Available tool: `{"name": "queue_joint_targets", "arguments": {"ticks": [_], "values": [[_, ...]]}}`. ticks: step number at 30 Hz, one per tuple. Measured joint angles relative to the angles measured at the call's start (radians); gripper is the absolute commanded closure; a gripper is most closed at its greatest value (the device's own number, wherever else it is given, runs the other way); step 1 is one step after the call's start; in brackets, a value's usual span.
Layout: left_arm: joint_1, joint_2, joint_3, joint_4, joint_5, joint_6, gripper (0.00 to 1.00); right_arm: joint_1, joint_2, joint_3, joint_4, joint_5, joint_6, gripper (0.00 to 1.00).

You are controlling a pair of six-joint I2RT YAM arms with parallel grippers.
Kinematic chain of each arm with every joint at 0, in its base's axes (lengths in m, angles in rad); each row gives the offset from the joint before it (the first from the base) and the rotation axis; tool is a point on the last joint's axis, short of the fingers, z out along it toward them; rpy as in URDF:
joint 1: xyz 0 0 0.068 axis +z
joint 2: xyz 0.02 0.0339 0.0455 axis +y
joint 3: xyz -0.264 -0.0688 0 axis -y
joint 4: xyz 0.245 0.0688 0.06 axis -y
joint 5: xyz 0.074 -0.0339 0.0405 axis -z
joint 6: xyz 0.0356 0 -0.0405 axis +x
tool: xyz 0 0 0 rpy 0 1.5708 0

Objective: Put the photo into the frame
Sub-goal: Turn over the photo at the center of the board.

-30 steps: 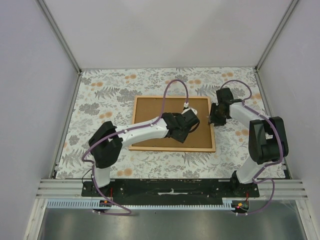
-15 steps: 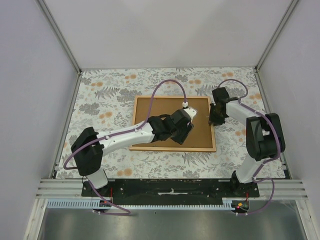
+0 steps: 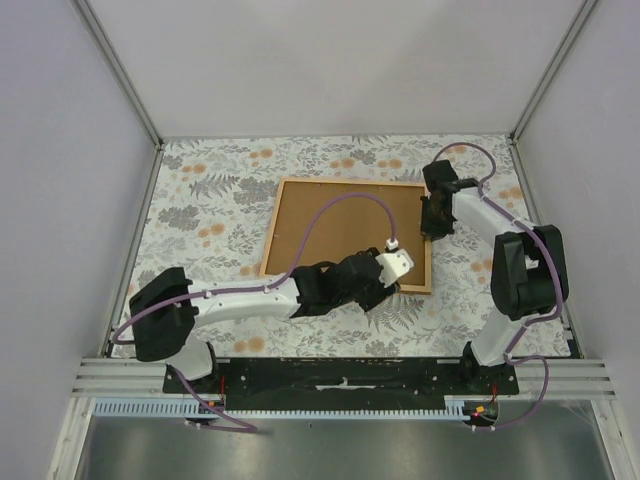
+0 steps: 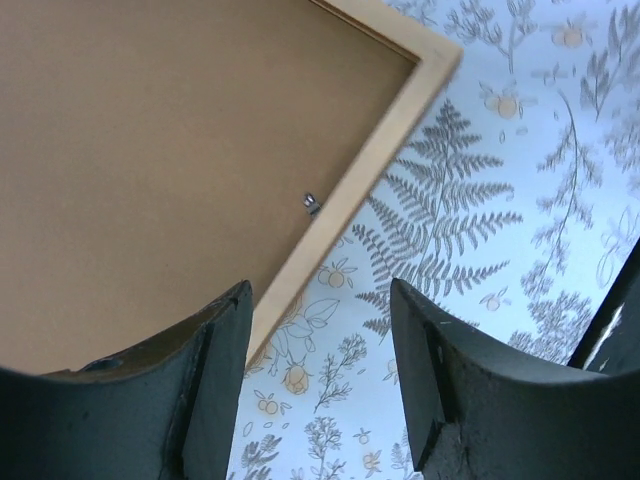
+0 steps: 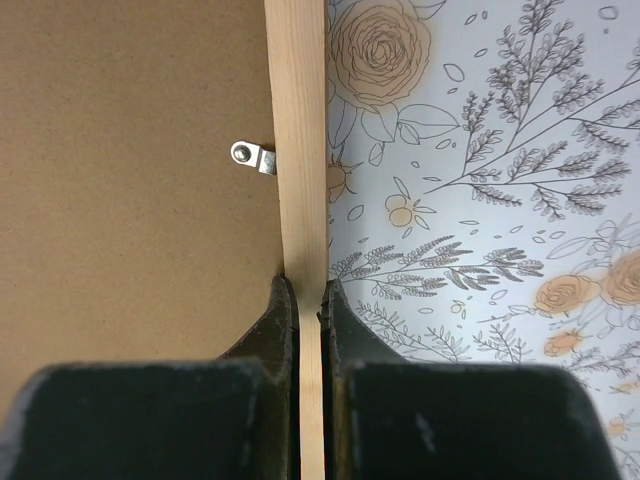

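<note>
Overhead, the left arm lies low, stretched rightward, its left hand [image 3: 378, 292] over the near right corner of the frame [image 3: 350, 182]. The right arm reaches forward, its right hand [image 3: 436, 218] at the frame's right rail. The frame lies flat on the bench [image 3: 200, 200], backing board [image 3: 340, 230] up, long axis left-right, slightly skewed.

Left wrist: fingers [image 4: 215, 370] spread wide, gripping nothing, above the near rail.

Right wrist: fingers [image 5: 275, 320] pinched on the rail, near a metal clip [image 5: 252, 156].

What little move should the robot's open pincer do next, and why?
Probably lower the open left pincer toward the small silver metal tab on the orange-brown wooden frame. The right pincer clamps that frame steady, and the tab sits just ahead.
</note>
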Motion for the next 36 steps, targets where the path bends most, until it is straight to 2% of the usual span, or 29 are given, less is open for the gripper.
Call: {"name": "queue_joint_targets", "arguments": {"ticks": [7,12,19,28,36], "values": [[-0.07,-0.086,-0.283,0.304,-0.016,0.316,0.35,0.002,-0.008,0.093,-0.087,0.023,-0.01,1.0],[-0.117,-0.089,-0.401,0.483,-0.058,0.475,0.35,0.007,-0.015,0.128,-0.134,0.031,-0.01,1.0],[-0.185,0.034,-0.51,0.87,-0.207,0.666,0.34,0.009,-0.015,0.141,-0.155,0.031,-0.01,1.0],[-0.211,0.224,-0.541,1.188,-0.357,0.869,0.34,0.011,-0.015,0.156,-0.178,0.031,-0.009,1.0],[-0.211,0.375,-0.49,1.304,-0.437,1.013,0.33,0.011,-0.016,0.159,-0.184,0.028,-0.008,1.0]]}}
